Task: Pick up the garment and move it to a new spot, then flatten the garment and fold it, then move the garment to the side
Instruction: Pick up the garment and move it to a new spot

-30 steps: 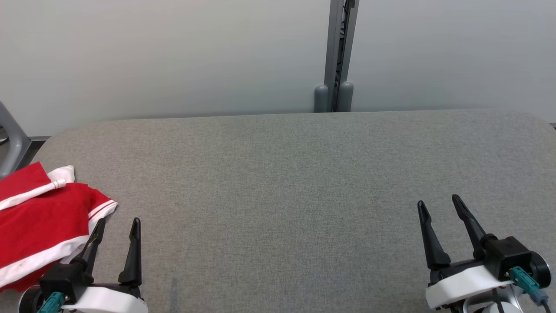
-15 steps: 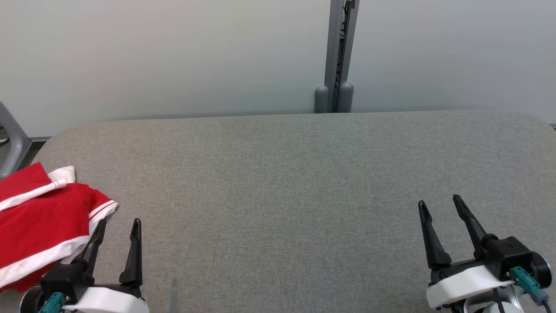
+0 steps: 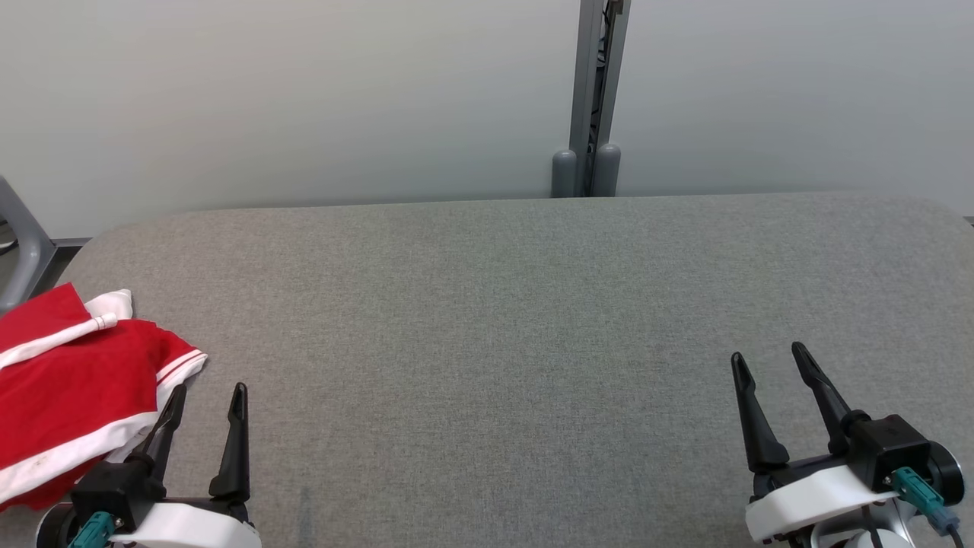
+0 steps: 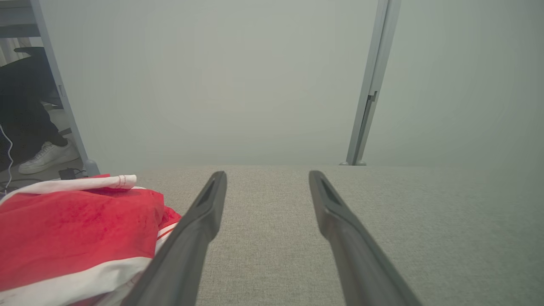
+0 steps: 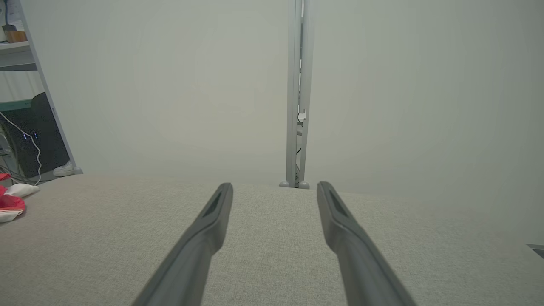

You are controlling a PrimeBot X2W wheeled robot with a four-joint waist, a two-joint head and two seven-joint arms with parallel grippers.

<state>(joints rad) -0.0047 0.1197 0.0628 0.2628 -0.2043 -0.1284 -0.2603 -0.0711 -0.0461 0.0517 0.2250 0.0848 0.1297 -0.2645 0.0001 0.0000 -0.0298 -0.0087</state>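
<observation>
One garment (image 3: 72, 396), red with white bands and a white collar or cuff bunched at its top, lies crumpled at the far left edge of the head view, on the left end of the grey fabric surface (image 3: 487, 320), with part of it cut off by the frame's edge. In my left wrist view the garment (image 4: 76, 229) fills the lower left corner, a rolled white edge along its top. My left end effector (image 3: 210, 388) sits at the lower left of the head view just beside that heap, fingers spread and holding nothing. Its outer finger overlaps the garment's white-striped hem in the frame, and I cannot tell whether it touches the cloth. My right end effector (image 3: 766, 352) is at the lower right of the head view, well apart from the garment, also released, with bare surface between its fingers. From the right wrist view, only a small red and white piece of the garment (image 5: 10, 204) shows at the far left edge. Behind the surface stands a pale wall panel (image 3: 304, 99) with a grey upright post (image 3: 592, 91) right of centre. At the left edge of the left wrist view I see a white shoe (image 4: 46, 156) below a dark trouser leg, on the floor beyond the surface.
</observation>
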